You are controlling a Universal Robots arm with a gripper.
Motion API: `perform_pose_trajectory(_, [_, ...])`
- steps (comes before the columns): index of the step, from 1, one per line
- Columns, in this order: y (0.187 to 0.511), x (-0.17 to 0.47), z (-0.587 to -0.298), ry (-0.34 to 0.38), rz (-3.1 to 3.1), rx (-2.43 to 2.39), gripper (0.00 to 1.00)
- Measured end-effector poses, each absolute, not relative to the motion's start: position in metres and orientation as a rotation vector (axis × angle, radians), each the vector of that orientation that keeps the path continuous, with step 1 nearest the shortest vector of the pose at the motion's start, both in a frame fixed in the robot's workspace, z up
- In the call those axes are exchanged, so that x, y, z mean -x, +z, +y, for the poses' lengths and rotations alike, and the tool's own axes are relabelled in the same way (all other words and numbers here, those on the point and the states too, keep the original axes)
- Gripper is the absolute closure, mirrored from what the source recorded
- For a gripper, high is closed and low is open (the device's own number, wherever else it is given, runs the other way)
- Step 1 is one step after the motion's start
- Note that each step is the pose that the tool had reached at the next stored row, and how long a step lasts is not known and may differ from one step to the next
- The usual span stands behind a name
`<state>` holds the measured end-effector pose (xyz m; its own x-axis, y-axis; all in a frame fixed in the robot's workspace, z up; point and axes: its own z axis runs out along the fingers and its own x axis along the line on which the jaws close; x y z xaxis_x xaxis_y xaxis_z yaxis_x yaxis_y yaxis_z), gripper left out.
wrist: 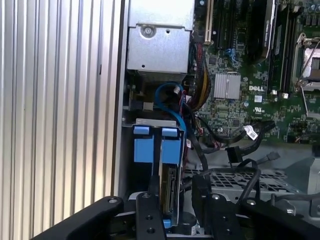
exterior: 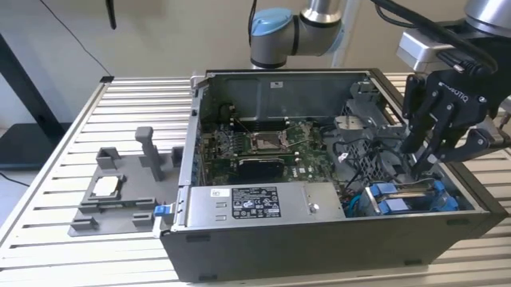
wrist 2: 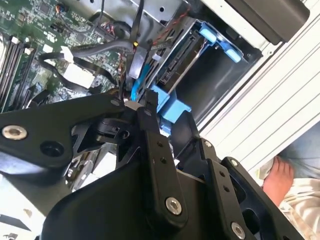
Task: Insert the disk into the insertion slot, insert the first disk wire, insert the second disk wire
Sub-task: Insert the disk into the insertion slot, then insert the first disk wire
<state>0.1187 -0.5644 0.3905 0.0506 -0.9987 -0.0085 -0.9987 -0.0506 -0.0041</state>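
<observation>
Claw (exterior: 424, 167) down at the insertion slot (exterior: 408, 198) now. It's part open near the disk (wrist: 168, 186), holding nothing.

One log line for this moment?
gripper: low at the disk | disk: on edge inside insertion slot | blue cable: beside disk, connection hidden

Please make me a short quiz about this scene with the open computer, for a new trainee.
1. True or false: the end effector hangs over the grey fixture.
2. What colour are the fittings at the slot? A red, B blue, C green.
3. Fill the gap: in the exterior view, the fixture stands to the ____ of the case.
Key: 1 false, it is over the slot; 2 B; 3 left.
</observation>
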Motion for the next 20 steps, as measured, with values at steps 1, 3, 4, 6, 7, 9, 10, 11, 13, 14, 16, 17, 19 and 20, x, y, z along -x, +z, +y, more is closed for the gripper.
perform_pose_trajectory(1, [0.391,-0.118,-0.564,-0.002,2.154,2.266,0.60])
perform_pose_trajectory(3, [0.391,-0.118,-0.562,-0.014,2.146,2.258,0.60])
perform_pose_trajectory(4, [0.391,-0.117,-0.561,-0.018,2.144,2.255,0.60])
perform_pose_trajectory(6, [0.393,-0.117,-0.559,-0.026,2.140,2.251,0.60])
perform_pose_trajectory(7, [0.393,-0.117,-0.558,-0.029,2.138,2.250,0.60])
perform_pose_trajectory(9, [0.393,-0.117,-0.554,-0.038,2.134,2.245,0.60])
perform_pose_trajectory(10, [0.393,-0.117,-0.553,-0.043,2.130,2.241,0.60])
perform_pose_trajectory(11, [0.393,-0.117,-0.552,-0.049,2.124,2.235,0.60])
perform_pose_trajectory(13, [0.393,-0.116,-0.550,-0.055,2.112,2.222,0.60])
perform_pose_trajectory(14, [0.393,-0.116,-0.549,-0.056,2.107,2.218,0.60])
perform_pose_trajectory(16, [0.395,-0.116,-0.549,-0.058,2.101,2.216,0.60])
perform_pose_trajectory(17, [0.395,-0.116,-0.549,-0.059,2.098,2.216,0.60])
perform_pose_trajectory(19, [0.395,-0.116,-0.545,-0.063,2.095,2.215,0.60])
perform_pose_trajectory(20, [0.394,-0.116,-0.543,-0.067,2.093,2.215,0.60])
